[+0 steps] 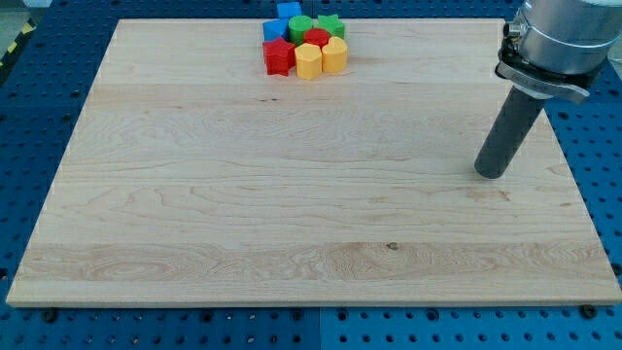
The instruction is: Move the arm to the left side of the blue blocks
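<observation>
Two blue blocks sit at the top of the board: one blue block [288,11] at the very top edge and another blue block [275,28] just below and left of it. They are packed in a cluster with two green blocks [302,26] [332,24], a red block [278,56], a second red block [317,38] and two yellow blocks [308,61] [333,54]. My tip [491,175] rests on the board far to the view's right and lower than the cluster, well apart from every block.
The wooden board [292,194] lies on a blue perforated table [29,117]. The arm's grey body [554,39] hangs over the board's upper right corner.
</observation>
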Robot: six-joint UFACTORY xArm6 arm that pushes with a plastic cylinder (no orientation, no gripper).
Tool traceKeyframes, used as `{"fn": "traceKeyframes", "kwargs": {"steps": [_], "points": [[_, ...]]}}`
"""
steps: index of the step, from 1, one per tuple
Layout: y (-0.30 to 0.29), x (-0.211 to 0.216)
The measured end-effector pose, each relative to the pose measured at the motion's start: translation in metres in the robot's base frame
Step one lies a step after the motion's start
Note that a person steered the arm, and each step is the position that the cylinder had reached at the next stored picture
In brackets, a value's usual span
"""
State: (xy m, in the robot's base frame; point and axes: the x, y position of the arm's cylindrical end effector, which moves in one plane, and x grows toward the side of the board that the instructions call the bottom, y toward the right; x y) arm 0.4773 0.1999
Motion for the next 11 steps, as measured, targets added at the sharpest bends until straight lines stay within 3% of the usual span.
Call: {"fn": "traceKeyframes", "kwargs": {"steps": [1, 2, 5, 6, 9, 11], "points": [[-0.003, -0.002], [-0.046, -0.020], [-0.261, -0.073], [-0.300, -0.119], [-0.336, -0.278], [-0.335, -0.285]]}}
